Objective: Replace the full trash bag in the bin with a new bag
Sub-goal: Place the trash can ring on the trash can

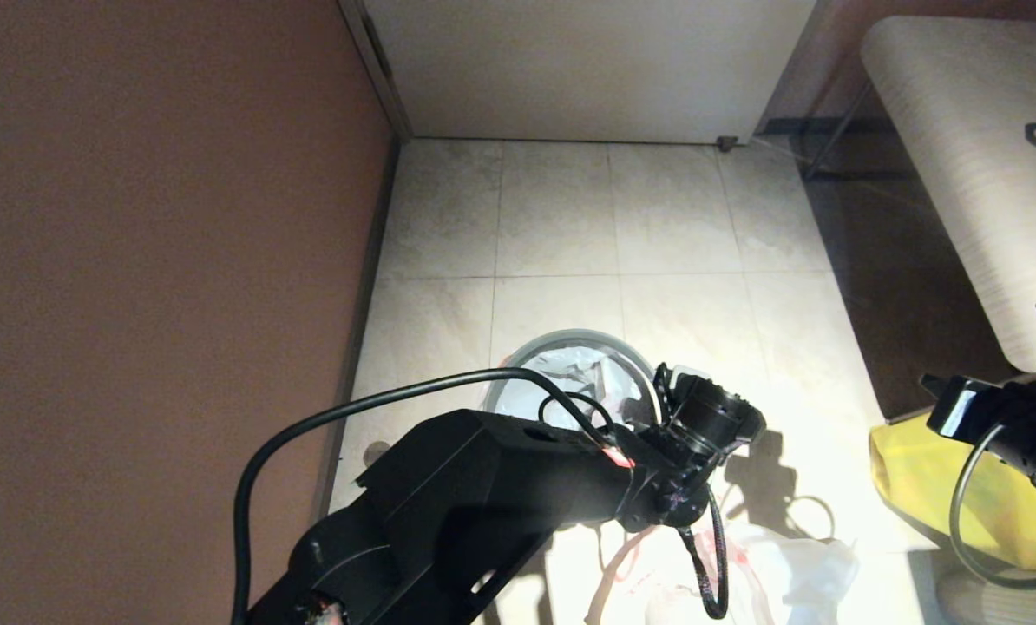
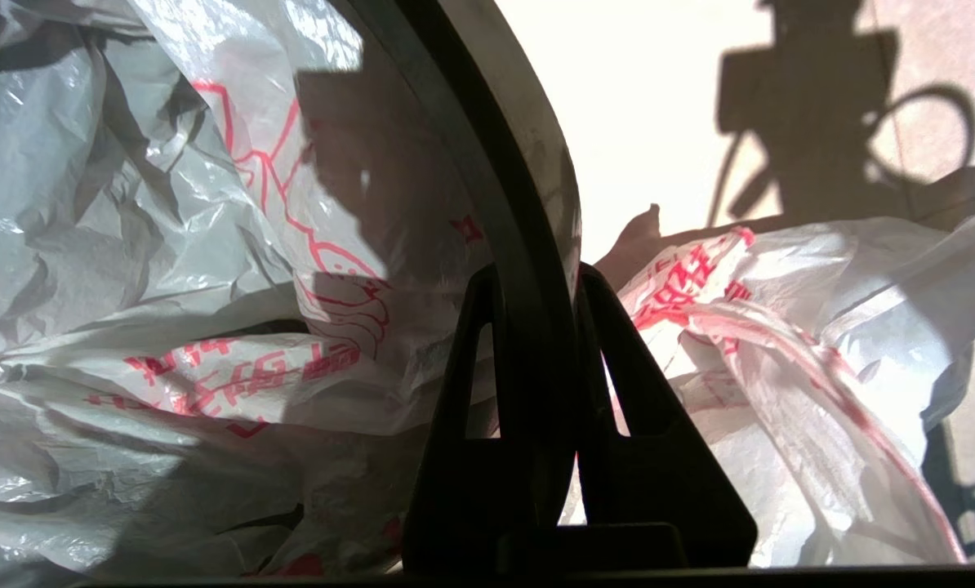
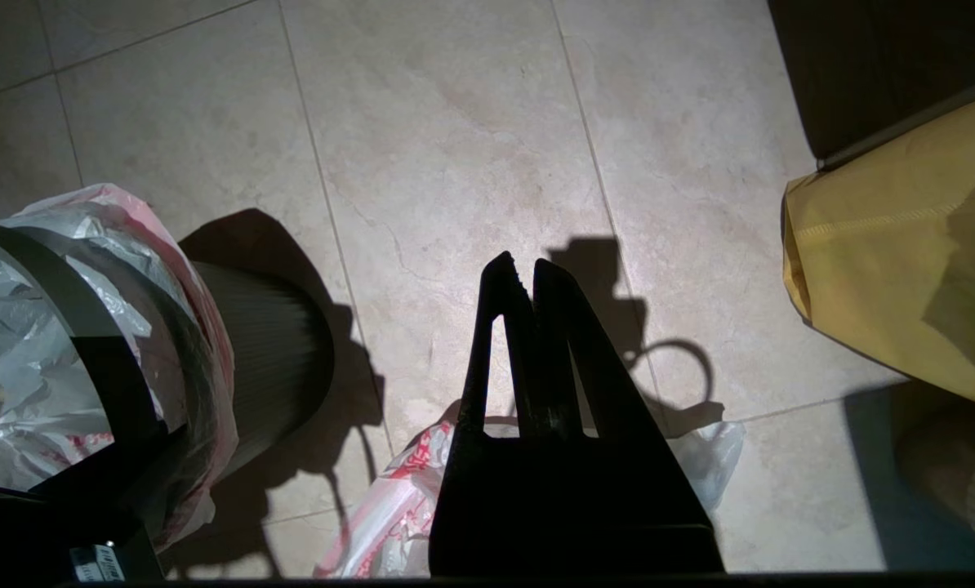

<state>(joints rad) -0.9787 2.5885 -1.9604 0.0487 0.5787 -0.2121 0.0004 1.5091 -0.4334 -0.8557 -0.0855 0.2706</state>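
Small round grey bin [image 1: 518,365], ribbed outer wall, grey hoop [image 2: 536,155] on its rim, stands on pale tiled floor [image 1: 570,217] near the brown wall [image 1: 154,217]. Inside: crumpled white plastic bag w/ red print [image 2: 210,327], its edge folded over the rim. Left gripper [image 2: 536,282] pinches the hoop at the bin's rim, fingers either side. A second white bag w/ red print [image 1: 744,564] lies on the floor beside the bin. Right gripper [image 3: 527,273] hangs over bare tile, fingers pressed together & empty, yellow bag [image 3: 904,269] nearby.
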